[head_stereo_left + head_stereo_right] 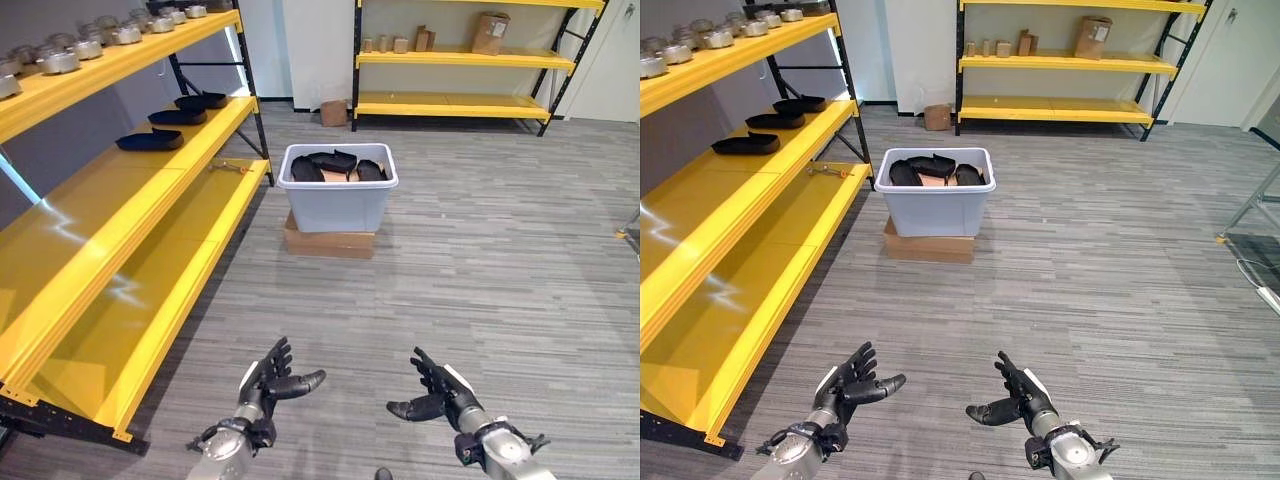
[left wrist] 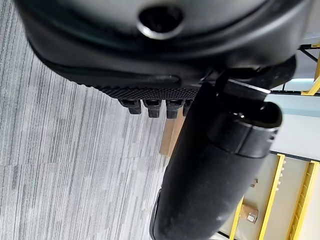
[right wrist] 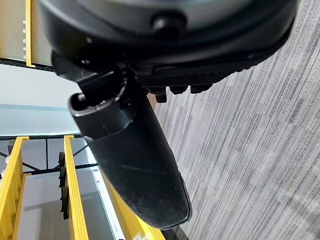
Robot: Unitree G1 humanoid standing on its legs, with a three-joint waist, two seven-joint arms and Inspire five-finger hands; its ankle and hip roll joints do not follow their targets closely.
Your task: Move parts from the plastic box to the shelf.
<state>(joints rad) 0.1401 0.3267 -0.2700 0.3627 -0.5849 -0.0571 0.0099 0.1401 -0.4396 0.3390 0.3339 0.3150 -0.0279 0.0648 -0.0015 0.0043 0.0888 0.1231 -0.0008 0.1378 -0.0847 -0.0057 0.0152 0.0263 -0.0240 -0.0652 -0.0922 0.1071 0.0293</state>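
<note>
Both robot hands, left robot hand (image 1: 268, 385) and right robot hand (image 1: 440, 394), hang wide and empty, well short of the plastic box (image 1: 337, 205) whose black parts (image 1: 332, 162) await the yellow shelf (image 1: 120, 200).

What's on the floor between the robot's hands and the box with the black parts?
Nothing but bare grey carpet, as the left eye view shows. The left hand and right hand are open and empty, well short of the plastic box.

Your inventory, colours only: shelf (image 1: 150, 215) yellow, black uprights; plastic box (image 1: 337, 205) pale grey; parts (image 1: 333, 163) black; cardboard base (image 1: 328, 243) brown; carpet (image 1: 500, 250) grey, fine-striped; hands dark.
</note>
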